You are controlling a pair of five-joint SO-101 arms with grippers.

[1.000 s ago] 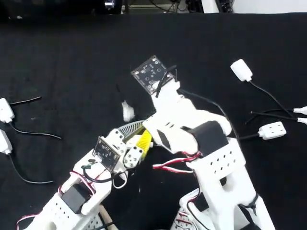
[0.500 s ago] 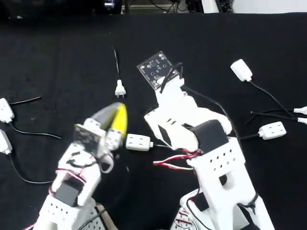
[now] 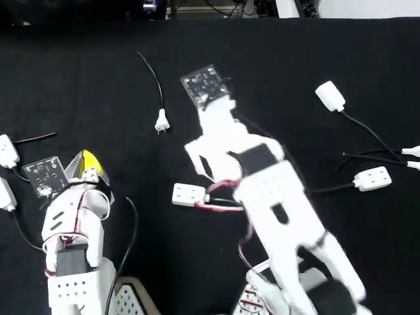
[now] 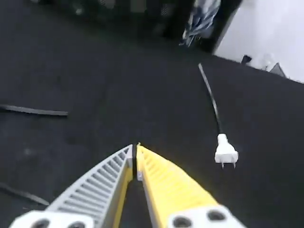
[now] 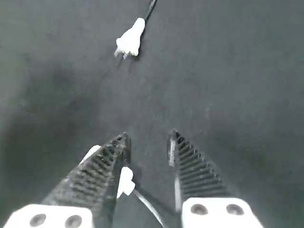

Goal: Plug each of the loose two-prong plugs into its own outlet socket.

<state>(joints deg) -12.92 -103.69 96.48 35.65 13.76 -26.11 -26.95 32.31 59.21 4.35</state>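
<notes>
Loose plug point(image 3: 161, 121) lies alone on the black bench point(image 3: 315, 39), left of the middle and toward the far edge. The biggest thing on the bench is the right arm point(image 3: 269, 190), which reaches from the near edge up through the middle. The left arm point(image 3: 69, 230) stands folded at the near-left corner. One outlet socket point(image 3: 189, 195) lies just beside the right arm, on the near side of the plug. Another socket point(image 3: 372, 178) is close to the right edge, and a white cord end point(image 3: 6, 152) lies at the left edge. The right end effector point(image 5: 147, 137) has its fingers spread and grips nothing; the plug point(image 5: 129, 42) lies ahead of it with bare bench between. The left end effector point(image 4: 135, 152) has its fingers pressed together on nothing, and the plug is well apart from it, toward the far side. The long axis of the plug runs between far and near edge: the cord point(image 3: 152, 75) goes toward the far edge and the prongs point toward the near edge. I judge the right arm to be nearer and better placed to take it. Around the plug there is free room; only the cord may drag.
</notes>
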